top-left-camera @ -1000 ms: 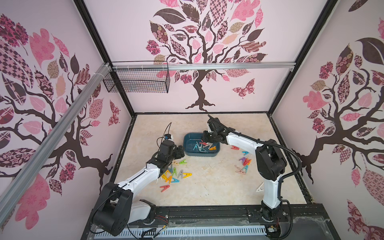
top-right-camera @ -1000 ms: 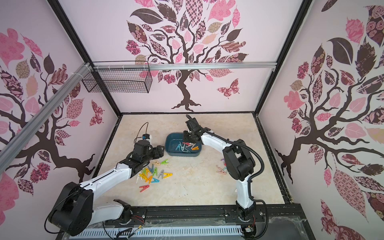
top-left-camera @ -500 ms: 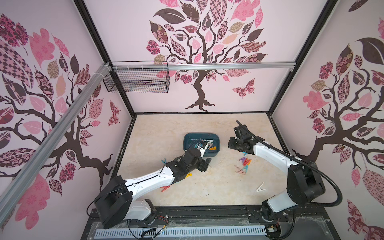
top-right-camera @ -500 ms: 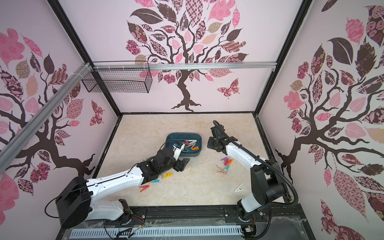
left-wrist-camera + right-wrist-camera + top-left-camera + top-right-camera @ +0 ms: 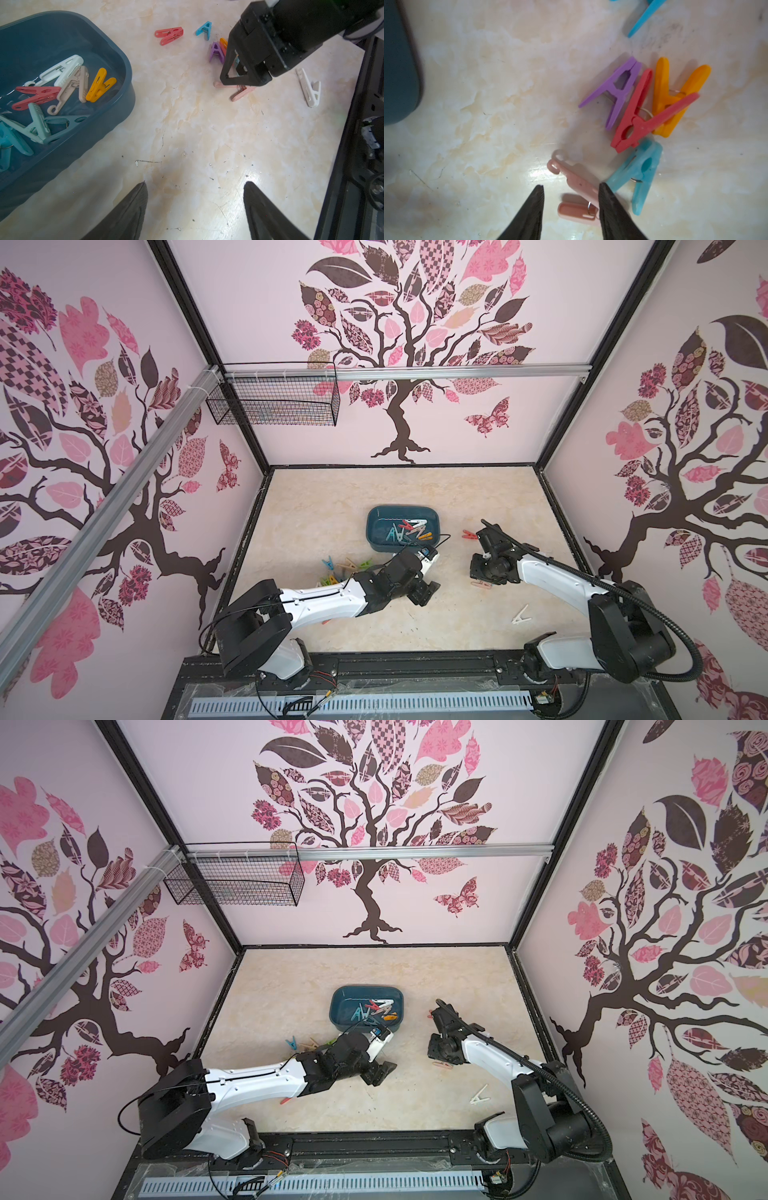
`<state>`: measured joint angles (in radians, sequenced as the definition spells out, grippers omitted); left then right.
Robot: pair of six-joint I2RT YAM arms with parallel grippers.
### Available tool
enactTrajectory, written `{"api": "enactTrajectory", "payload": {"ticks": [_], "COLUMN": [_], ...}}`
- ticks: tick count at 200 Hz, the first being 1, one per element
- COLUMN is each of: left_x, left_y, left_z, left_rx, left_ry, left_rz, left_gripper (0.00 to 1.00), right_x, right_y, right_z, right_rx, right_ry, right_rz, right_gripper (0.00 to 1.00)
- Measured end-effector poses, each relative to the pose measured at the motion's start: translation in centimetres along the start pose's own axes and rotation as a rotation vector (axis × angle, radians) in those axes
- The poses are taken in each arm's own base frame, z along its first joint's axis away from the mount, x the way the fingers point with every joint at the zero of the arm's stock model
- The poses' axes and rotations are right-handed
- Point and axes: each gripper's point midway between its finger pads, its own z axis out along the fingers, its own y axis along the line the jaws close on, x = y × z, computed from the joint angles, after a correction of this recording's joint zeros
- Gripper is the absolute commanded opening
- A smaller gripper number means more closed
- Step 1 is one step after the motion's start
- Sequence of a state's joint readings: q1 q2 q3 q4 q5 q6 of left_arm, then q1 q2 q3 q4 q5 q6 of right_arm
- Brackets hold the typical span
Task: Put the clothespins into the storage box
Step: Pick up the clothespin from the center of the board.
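Note:
The dark teal storage box (image 5: 432, 517) (image 5: 397, 995) (image 5: 124, 68) sits mid-table with several clothespins in it: white, beige, orange (image 5: 99, 85), red and teal. My left gripper (image 5: 195, 182) (image 5: 424, 593) hovers open over bare table just in front of the box, holding nothing. My right gripper (image 5: 571, 185) (image 5: 478, 572) is low over the right-hand cluster of pegs, open. A pink clothespin (image 5: 566, 172) (image 5: 243, 94) lies flat between its fingers. Next to the pink one lie light blue (image 5: 639, 172), red (image 5: 639, 118), orange (image 5: 670, 99) and purple (image 5: 618, 91) pegs.
More pegs (image 5: 340, 568) (image 5: 307, 1044) lie left of the box. A white peg (image 5: 521, 615) (image 5: 309, 89) lies near the front right, a coral one (image 5: 468, 535) (image 5: 169, 35) right of the box. A black wire basket (image 5: 274, 404) hangs on the back rail. The black base rail (image 5: 374, 664) borders the front.
My right gripper left the box, swung right, came down over the pink peg and opened wider. My left arm swung from the left pile to the front of the box, still open.

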<state>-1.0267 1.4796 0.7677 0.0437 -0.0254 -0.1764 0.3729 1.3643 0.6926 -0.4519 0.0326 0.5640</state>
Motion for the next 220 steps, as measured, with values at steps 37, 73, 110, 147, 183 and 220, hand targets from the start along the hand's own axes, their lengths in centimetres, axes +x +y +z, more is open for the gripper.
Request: {"api": "enactTrajectory", "payload": {"ticks": [37,73,110,147,183,220], "left_x": [-0.4,-0.5,-0.5,-0.6,-1.8,-1.9], "left_y": [-0.3,-0.3,-0.4,-0.2,2.2,9.2], "left_z": [0.0,0.0,0.0,-0.1,-1.6,-4.5], "left_rx": [0.015,0.017,0.022,0.007,-0.044,-0.184], "left_ry": [-0.015,-0.019,-0.018,-0.023,-0.076,-0.15], "left_rz": [-0.007,-0.008,-0.009,-0.008,-0.078,-0.258], "left_gripper": [0.76,0.76,0.76,0.77,0.77,0.77], "right_x": [0.3,1.1,1.2,1.3,-0.2,-3.9], "right_y": [-0.3,-0.2,0.7,1.7,4.3,10.0], "right_z": [0.7,1.8,1.9,1.8,0.6,-3.0], "right_rx": [0.042,0.087,0.081,0.042,-0.029,-0.158], "right_ry": [0.007,0.031,0.026,0.039,0.013,-0.094], "right_rz": [-0.056,-0.122,-0.157,-0.142,-0.131,-0.139], "right_gripper": [0.48,0.35,0.16,0.08,0.07,0.06]}}
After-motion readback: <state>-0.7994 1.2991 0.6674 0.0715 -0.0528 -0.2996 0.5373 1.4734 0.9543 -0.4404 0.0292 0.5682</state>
